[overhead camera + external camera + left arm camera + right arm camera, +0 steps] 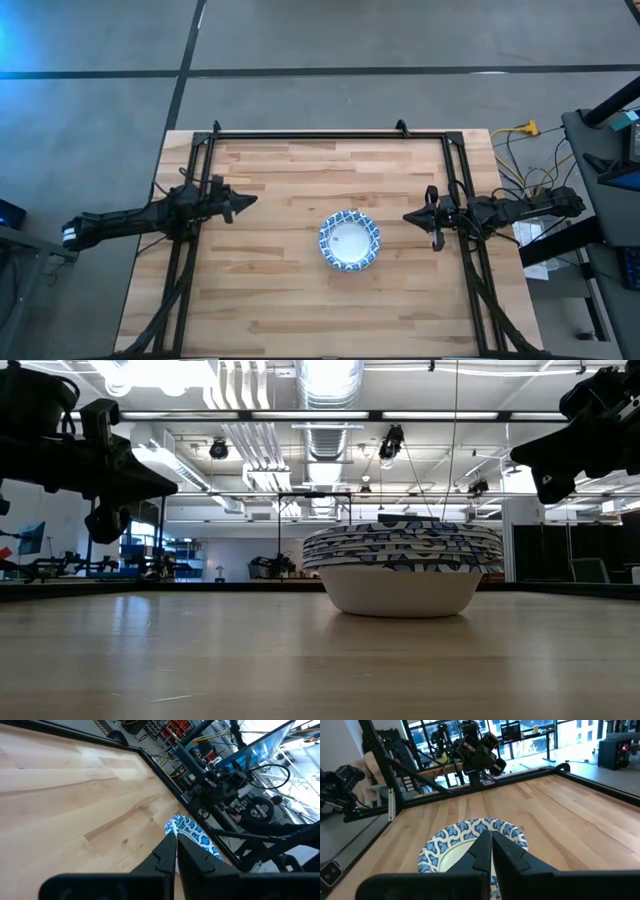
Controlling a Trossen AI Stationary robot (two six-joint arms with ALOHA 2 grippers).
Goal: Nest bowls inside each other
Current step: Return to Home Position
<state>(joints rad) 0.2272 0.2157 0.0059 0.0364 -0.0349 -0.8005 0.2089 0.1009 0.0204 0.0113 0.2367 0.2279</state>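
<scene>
The bowls (350, 240) stand nested in one stack near the table's middle, the lowest resting by its white base on the wood; the low view shows the stack (402, 572) with several blue-patterned rims layered. My left gripper (246, 202) hovers shut above the table's left side, well clear of the stack. My right gripper (410, 216) hovers shut to the stack's right. The stack also shows in the left wrist view (192, 834) and the right wrist view (455, 845).
A black frame (330, 132) runs along the table's far edge and down both sides. Bare wood (280, 300) lies around the stack. Cables and equipment (560, 190) sit off the table's right edge.
</scene>
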